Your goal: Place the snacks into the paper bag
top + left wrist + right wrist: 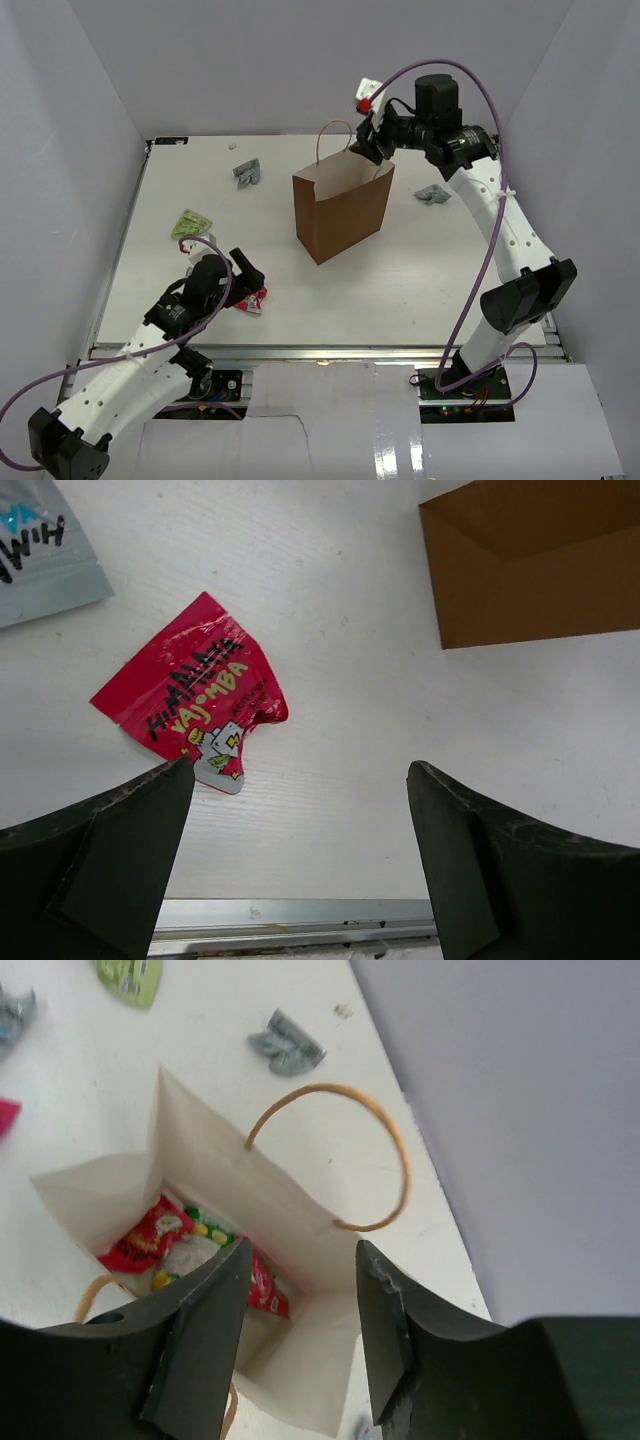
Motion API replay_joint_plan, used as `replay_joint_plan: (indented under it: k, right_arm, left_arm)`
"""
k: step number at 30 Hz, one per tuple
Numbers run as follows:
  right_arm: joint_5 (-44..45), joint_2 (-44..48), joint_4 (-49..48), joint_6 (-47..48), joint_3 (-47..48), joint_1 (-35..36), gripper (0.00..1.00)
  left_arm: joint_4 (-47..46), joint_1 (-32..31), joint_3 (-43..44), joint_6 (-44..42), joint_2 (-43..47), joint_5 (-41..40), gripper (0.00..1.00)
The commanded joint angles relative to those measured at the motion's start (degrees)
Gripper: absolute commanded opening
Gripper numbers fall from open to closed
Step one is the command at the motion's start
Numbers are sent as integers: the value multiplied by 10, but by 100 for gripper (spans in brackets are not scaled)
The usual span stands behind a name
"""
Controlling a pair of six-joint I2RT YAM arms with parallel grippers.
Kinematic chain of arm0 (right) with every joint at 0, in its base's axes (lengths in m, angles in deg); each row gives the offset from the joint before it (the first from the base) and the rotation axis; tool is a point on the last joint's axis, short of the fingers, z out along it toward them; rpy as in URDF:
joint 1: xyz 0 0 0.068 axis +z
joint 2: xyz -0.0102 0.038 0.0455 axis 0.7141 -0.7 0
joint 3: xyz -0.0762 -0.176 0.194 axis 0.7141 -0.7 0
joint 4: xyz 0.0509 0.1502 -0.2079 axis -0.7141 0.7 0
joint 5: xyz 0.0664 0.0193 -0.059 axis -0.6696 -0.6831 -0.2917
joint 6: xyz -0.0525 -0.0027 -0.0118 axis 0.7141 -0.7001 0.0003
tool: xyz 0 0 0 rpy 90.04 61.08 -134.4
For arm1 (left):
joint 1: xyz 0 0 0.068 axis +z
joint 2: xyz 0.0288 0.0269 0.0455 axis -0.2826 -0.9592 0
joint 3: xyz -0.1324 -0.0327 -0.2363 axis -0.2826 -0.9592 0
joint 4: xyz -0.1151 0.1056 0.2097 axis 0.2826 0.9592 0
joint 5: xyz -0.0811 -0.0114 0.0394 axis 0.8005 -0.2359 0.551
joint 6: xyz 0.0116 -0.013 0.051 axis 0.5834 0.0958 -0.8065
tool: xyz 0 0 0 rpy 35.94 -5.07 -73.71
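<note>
The brown paper bag point(340, 212) stands upright mid-table. In the right wrist view its pale inside point(300, 1360) holds two red packets point(148, 1240) and a green-yellow one point(205, 1230). My right gripper point(368, 142) hangs open and empty over the bag's right rim point(298, 1252). My left gripper point(240, 272) is open and empty low over the table point(300, 780). A red packet point(195, 702) lies partly under it, also seen from the top point(252, 300). A green packet point(190, 225), a grey packet point(247, 172) and a light blue packet point(432, 194) lie on the table.
A silver packet point(40, 550) lies beyond the red one, near the left arm. The bag's loop handle point(375, 1150) sticks up by the right gripper. The table's metal front edge point(300, 912) is just under the left gripper. White walls enclose the table.
</note>
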Motion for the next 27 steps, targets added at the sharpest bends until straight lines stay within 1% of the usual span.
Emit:
replay_joint_plan:
  k: [1,2,5,9,12,14,16,17,18,19,21,22,23,24,25,27]
  right_arm:
    - [-64,-8,-26,-130,93,-28,53]
    - [-75,-5,-45,-173,92,-37,56]
    - [-94,10,-60,-203,88,-50,63]
    - [-118,20,-80,-243,96,-86,66]
    - [-157,23,-87,-261,90,-131,66]
    - [-205,33,-88,-260,69,-167,67]
    - [-257,44,-89,-255,13,-192,67]
    - [-267,63,-89,-242,-12,-212,67]
    - [-274,73,-89,-233,-68,-221,67]
    - [-288,100,-89,-221,-100,-236,67]
    - [-288,130,-89,-180,-163,-243,67]
    - [-286,160,-88,-166,-224,-244,67]
    - [-283,175,-87,-143,-252,-244,67]
    - [-281,189,-87,-136,-278,-244,67]
    - [-277,214,-87,-129,-324,-244,67]
    - [-273,235,-87,-124,-362,-244,67]
  left_arm:
    - [42,2,0,81,-28,-35,98]
    - [48,2,-1,85,-36,-32,98]
    - [52,2,-2,93,-70,-25,98]
    - [41,2,-3,73,-123,-9,98]
    - [33,2,3,51,-179,2,98]
    - [32,2,8,44,-209,0,98]
    - [25,2,12,32,-247,-2,98]
    - [17,2,15,19,-257,-4,98]
    - [13,2,18,12,-277,-6,98]
    - [7,2,20,3,-286,-8,98]
    - [-2,2,32,-21,-304,-13,96]
    - [-9,2,37,-30,-321,-13,95]
    - [-12,2,41,-38,-329,-13,93]
    - [-14,2,47,-45,-336,-12,92]
    - [-16,2,58,-59,-349,-11,90]
    - [-14,2,76,-81,-359,0,85]
